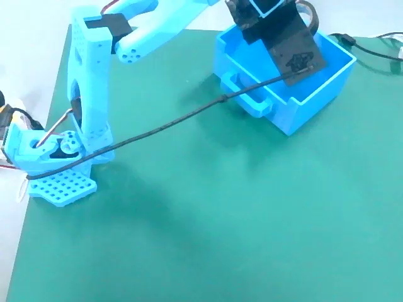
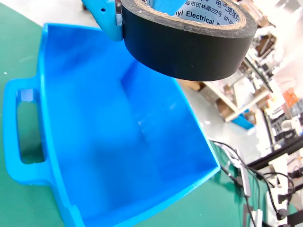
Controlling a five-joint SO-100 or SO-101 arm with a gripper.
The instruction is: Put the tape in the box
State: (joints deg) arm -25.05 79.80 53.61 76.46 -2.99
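In the fixed view, the arm reaches to the upper right so its gripper (image 1: 296,25) hangs over the blue box (image 1: 315,94), ready for a drop. In the wrist view, the black electrical tape (image 2: 189,47), clamped in the gripper, fills the top, above the box's empty floor.

The tape (image 2: 189,45) core reads "Electrical" and "222", with Chinese characters partly cropped but readable.
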